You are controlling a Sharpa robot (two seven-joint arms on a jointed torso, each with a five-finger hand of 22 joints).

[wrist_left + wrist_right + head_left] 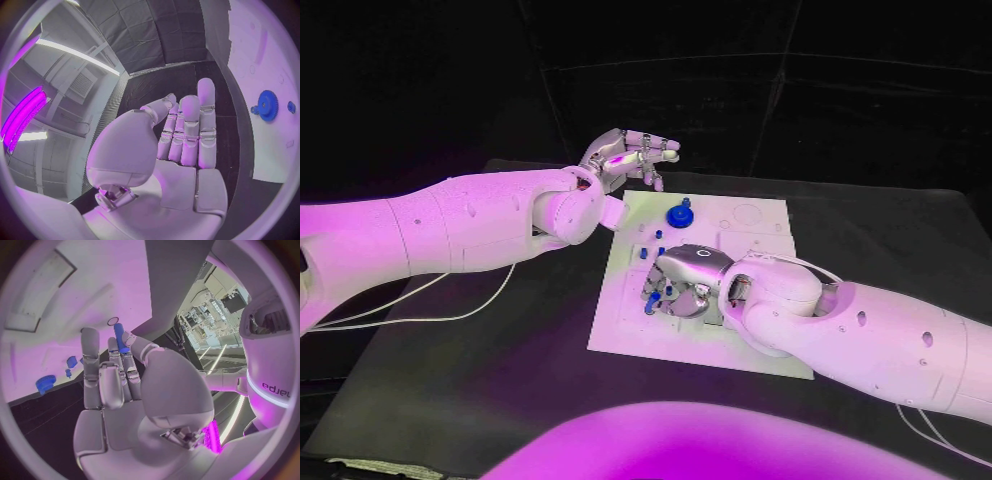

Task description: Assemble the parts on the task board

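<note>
My right hand (678,285) works over the task board (762,245), pinching a blue peg (119,337) above the white plate.
My left hand (629,157) hovers off the board's far left corner, fingers partly curled and close together, holding nothing; a blue gear (679,213) sits toward the board's far end; small blue parts (649,244) lie between it and my right hand.
</note>
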